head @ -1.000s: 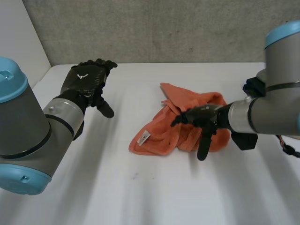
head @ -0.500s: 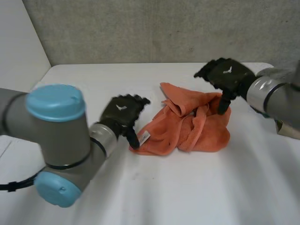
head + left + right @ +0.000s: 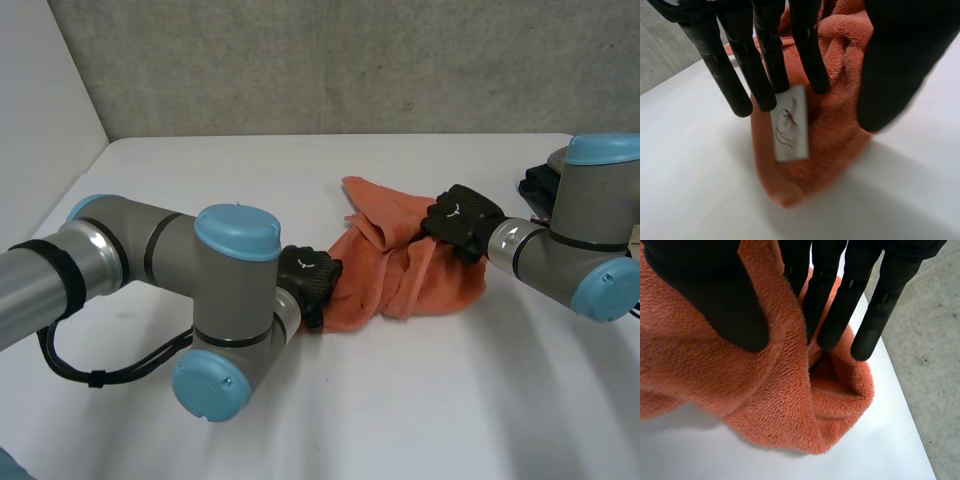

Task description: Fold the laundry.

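Two black hands meet on one crumpled orange fleece towel (image 3: 400,275) lying near the middle of the white worktop (image 3: 400,410). The left hand (image 3: 308,280) sits on the towel's near-left corner. Its wrist view shows its fingers (image 3: 767,55) straight and spread, tips down on the cloth beside a white sewn-in label (image 3: 790,122), with the thumb standing apart on the corner's other side. The right hand (image 3: 460,220) is at the towel's far-right edge, where its wrist view shows a raised fold of fleece pinched between thumb and fingers.

Bare worktop lies open in front of the towel and behind it, up to the far edge, which meets a grey concrete wall (image 3: 350,60); the towel is well apart from that edge. The left arm (image 3: 225,300) lies low across the worktop's left half, and the right arm (image 3: 570,260) takes up the room to the towel's right. In the right wrist view the worktop's edge runs past the fingertips, near the towel.

Half a second ago the left hand hovered just beside the labelled corner and the right hand was raised over the towel's far-right corner; both have since come down onto the cloth. The label, then plain in the head view, is now covered there by the left hand. The towel itself has barely shifted.
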You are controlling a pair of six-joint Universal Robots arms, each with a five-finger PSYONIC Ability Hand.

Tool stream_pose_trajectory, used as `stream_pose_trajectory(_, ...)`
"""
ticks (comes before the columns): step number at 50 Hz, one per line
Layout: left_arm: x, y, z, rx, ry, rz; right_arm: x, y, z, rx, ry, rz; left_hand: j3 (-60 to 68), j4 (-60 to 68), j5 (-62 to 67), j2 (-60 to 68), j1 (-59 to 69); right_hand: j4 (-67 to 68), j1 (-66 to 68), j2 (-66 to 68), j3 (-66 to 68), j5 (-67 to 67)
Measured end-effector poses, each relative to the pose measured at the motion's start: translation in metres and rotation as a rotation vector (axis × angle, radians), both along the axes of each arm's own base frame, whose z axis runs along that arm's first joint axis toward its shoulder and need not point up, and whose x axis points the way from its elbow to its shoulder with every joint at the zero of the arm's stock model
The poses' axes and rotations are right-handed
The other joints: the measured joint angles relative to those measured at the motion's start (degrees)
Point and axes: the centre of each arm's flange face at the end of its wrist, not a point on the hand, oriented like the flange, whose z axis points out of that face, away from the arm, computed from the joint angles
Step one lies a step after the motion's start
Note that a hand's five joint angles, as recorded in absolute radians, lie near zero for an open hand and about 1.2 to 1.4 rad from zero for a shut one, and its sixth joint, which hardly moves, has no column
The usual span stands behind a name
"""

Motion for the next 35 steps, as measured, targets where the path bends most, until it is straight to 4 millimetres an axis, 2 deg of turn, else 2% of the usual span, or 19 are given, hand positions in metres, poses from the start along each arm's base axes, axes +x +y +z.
stream_pose_trajectory(1, 0.0, -0.002, 0.001, -0.011, -0.004, 0.004, 0.0, 0.0, 0.001, -0.003, -0.004, 0.003, 10.4, 10.5, 10.4, 10.1, 10.7, 1.8, 0.0, 1.3, 1.7, 1.2)
stream_pose_trajectory(2, 0.0, -0.004, 0.002, -0.024, -0.007, 0.008, 0.001, 0.001, 0.002, -0.008, -0.01, 0.009, 15.9, 16.1, 15.9, 15.1, 16.1, 2.8, 0.0, 1.3, 2.6, 1.5)
stream_pose_trajectory(4, -0.001, -0.01, 0.007, -0.064, -0.009, 0.023, 0.002, 0.001, 0.007, -0.023, -0.023, 0.021, 21.8, 22.1, 21.1, 20.5, 19.1, 3.2, 0.0, 1.3, 2.9, 1.5)
stream_pose_trajectory(8, -0.001, -0.029, 0.024, -0.166, 0.002, 0.059, 0.004, 0.0, 0.026, -0.086, -0.066, 0.044, 22.6, 23.0, 21.1, 22.1, 19.1, 3.3, 0.0, 1.3, 2.9, 1.5)
stream_pose_trajectory(12, 0.004, -0.052, 0.052, -0.282, 0.048, 0.109, 0.006, -0.006, 0.06, -0.212, -0.148, 0.042, 22.6, 23.0, 21.1, 22.2, 19.1, 3.4, 0.0, 1.3, 2.9, 1.5)
stream_pose_trajectory(14, 0.011, -0.069, 0.081, -0.376, 0.117, 0.153, 0.005, -0.012, 0.09, -0.324, -0.235, 0.023, 22.6, 23.0, 21.1, 22.2, 19.1, 3.4, 0.0, 1.3, 2.9, 1.5)
stream_pose_trajectory(15, 0.013, -0.072, 0.087, -0.394, 0.132, 0.161, 0.005, -0.012, 0.096, -0.345, -0.254, 0.019, 22.6, 23.0, 21.1, 22.2, 19.1, 3.4, 0.0, 1.3, 2.9, 1.5)
stream_pose_trajectory(16, 0.019, -0.081, 0.108, -0.458, 0.191, 0.19, 0.004, -0.014, 0.115, -0.411, -0.324, 0.007, 22.6, 23.0, 21.1, 22.2, 19.1, 3.4, 0.0, 1.3, 2.9, 1.5)
stream_pose_trajectory(18, 0.028, -0.09, 0.135, -0.538, 0.27, 0.223, 0.003, -0.012, 0.138, -0.478, -0.417, -0.001, 22.6, 23.0, 21.1, 22.2, 19.1, 3.4, 0.0, 1.3, 2.9, 1.5)
stream_pose_trajectory(22, 0.047, -0.095, 0.177, -0.644, 0.41, 0.268, 0.002, 0.002, 0.163, -0.5, -0.576, 0.013, 22.6, 23.0, 21.1, 22.2, 19.1, 3.4, 0.0, 1.3, 2.9, 2.4)
stream_pose_trajectory(24, 0.053, -0.092, 0.181, -0.638, 0.435, 0.272, 0.003, 0.01, 0.161, -0.462, -0.598, 0.02, 19.9, 21.0, 19.4, 19.5, 16.8, 3.5, 0.0, 1.3, 3.0, 2.4)
stream_pose_trajectory(25, 0.057, -0.089, 0.179, -0.619, 0.439, 0.272, 0.005, 0.015, 0.157, -0.429, -0.596, 0.024, 9.8, 9.8, 9.4, 9.0, 4.9, 3.5, 0.0, 1.3, 3.1, 2.4)
stream_pose_trajectory(27, 0.061, -0.083, 0.168, -0.551, 0.429, 0.269, 0.008, 0.025, 0.145, -0.358, -0.564, 0.025, -2.8, -3.2, -3.1, -3.7, -9.7, 3.5, 0.0, 1.3, 3.1, 2.4)
stream_pose_trajectory(28, 0.062, -0.08, 0.162, -0.522, 0.422, 0.268, 0.01, 0.028, 0.14, -0.335, -0.548, 0.026, -2.8, -3.2, -3.1, -3.7, -9.7, 3.5, 0.0, 1.3, 3.1, 2.4)
stream_pose_trajectory(29, 0.064, -0.075, 0.152, -0.466, 0.41, 0.266, 0.012, 0.034, 0.132, -0.293, -0.514, 0.026, -20.9, -21.6, -21.5, -20.9, -28.1, 3.5, 0.0, 1.3, 3.1, 2.4)
stream_pose_trajectory(32, 0.069, -0.06, 0.125, -0.318, 0.373, 0.27, 0.015, 0.043, 0.119, -0.233, -0.452, 0.03, -28.5, -29.0, -29.2, -29.3, -32.2, 3.5, 0.0, 1.3, 3.1, 2.4)
stream_pose_trajectory(35, 0.076, -0.044, 0.099, -0.178, 0.335, 0.289, 0.02, 0.057, 0.106, -0.17, -0.364, 0.053, -29.9, -30.4, -30.9, -30.7, -32.2, 3.5, 0.0, 1.3, 3.1, 2.4)
